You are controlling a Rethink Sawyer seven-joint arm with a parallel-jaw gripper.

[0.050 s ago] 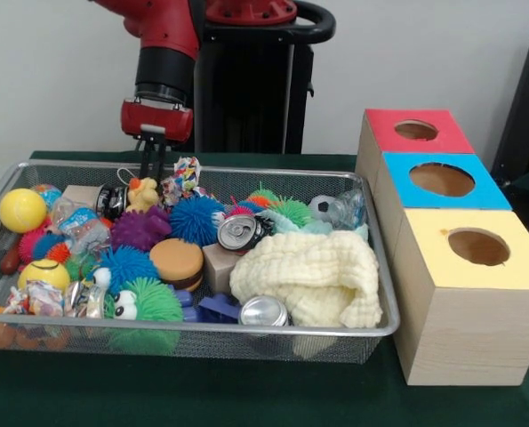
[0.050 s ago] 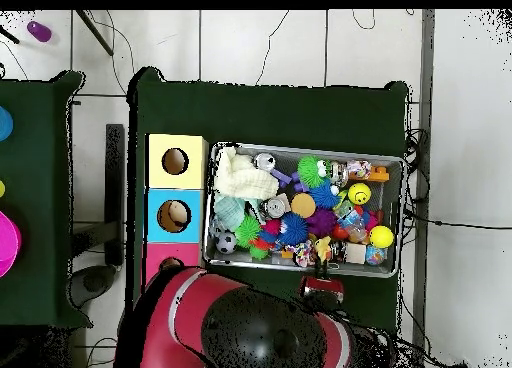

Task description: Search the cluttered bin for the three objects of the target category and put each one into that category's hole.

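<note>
The wire mesh bin (image 1: 384, 294) is packed with toys and trash. Crushed silver cans lie at its middle (image 1: 242, 231) and front (image 1: 264, 311), and a dark can (image 1: 111, 200) lies at the back left. My gripper (image 1: 155, 173) hangs open over the back left of the bin, just above a yellow duck (image 1: 142, 194), with nothing between its fingers. To the right of the bin stand three wooden boxes with round holes: red (image 1: 442, 138), blue (image 1: 406, 182) and yellow (image 1: 442, 267). In the overhead view the gripper (image 2: 322, 284) sits at the bin's (image 2: 300, 150) lower edge.
The bin also holds spiky balls in blue (image 1: 196, 219), purple (image 1: 140, 229) and green (image 1: 147, 302), a yellow ball (image 1: 21, 210), a burger toy (image 1: 176, 262) and a cream cloth (image 1: 308, 276). A second green table (image 2: 30, 184) stands at the overhead view's left.
</note>
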